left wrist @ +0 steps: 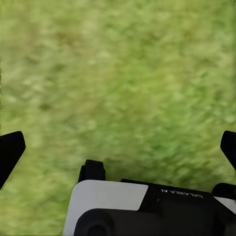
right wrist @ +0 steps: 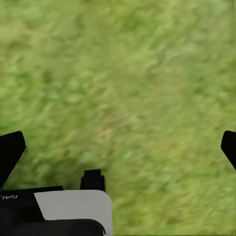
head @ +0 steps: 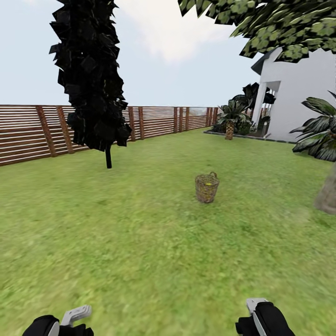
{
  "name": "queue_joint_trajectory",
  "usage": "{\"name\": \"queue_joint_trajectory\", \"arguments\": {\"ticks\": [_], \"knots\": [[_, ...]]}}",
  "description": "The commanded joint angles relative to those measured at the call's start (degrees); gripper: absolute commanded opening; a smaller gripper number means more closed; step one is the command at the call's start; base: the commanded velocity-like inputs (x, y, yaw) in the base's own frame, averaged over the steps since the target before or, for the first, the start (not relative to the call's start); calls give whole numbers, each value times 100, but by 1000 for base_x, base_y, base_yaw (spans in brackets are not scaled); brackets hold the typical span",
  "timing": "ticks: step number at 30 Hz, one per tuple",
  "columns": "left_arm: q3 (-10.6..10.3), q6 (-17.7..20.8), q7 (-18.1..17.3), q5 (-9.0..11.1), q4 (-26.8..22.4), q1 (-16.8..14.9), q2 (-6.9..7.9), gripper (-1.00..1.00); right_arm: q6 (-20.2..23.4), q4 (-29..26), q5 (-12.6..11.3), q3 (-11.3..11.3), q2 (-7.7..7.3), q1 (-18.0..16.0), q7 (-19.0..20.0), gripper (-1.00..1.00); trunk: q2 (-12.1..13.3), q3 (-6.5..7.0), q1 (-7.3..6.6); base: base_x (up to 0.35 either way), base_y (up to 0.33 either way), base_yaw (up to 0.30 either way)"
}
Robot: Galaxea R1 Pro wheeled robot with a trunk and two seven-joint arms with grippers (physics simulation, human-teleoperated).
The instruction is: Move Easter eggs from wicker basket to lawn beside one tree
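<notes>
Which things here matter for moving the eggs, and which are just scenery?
For the job: basket with yellow eggs inside; lawn; pale tree trunk; both open grippers.
Scenery: fence, white house, palm, dark tree.

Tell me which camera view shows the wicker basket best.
The head view: the wicker basket stands upright on the lawn, well ahead of the robot, with something yellow inside. The left wrist and right wrist views look down at grass between open fingers and give nothing of the basket.
</notes>
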Motion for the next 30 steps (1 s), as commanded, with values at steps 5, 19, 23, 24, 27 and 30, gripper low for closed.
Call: {"name": "queue_joint_trajectory", "arguments": {"ticks": [5, 19, 23, 24, 27, 30], "knots": [[31, 25, -12, -6, 380, -17, 45, 100, 66, -119, 24, -639, -91, -3, 34, 100, -3, -6, 3, 325, 122, -14], [99, 32, -44, 16, 1118, -270, 194, 100, 88, -161, 65, -742, -203, -3, 32, 100, -3, -6, 3, 333, 101, 0], [191, 27, -197, 26, 1268, -275, 416, 100, 88, -169, 67, -777, -230, -2, 31, 100, -3, -6, 3, 333, 104, 0], [198, 26, -212, 28, 1267, -275, 434, 100, 88, -169, 67, -778, -236, -3, 31, 100, -3, -6, 3, 333, 104, 0], [204, 25, -238, 29, 1233, -289, 471, 100, 88, -170, 67, -747, -239, -2, 31, 100, -3, -6, 3, 333, 103, 0], [202, -15, -236, 10, 1148, -486, 488, 100, 88, -170, 67, -744, -240, -2, 29, 100, -3, -6, 3, 333, 93, 0]]}}
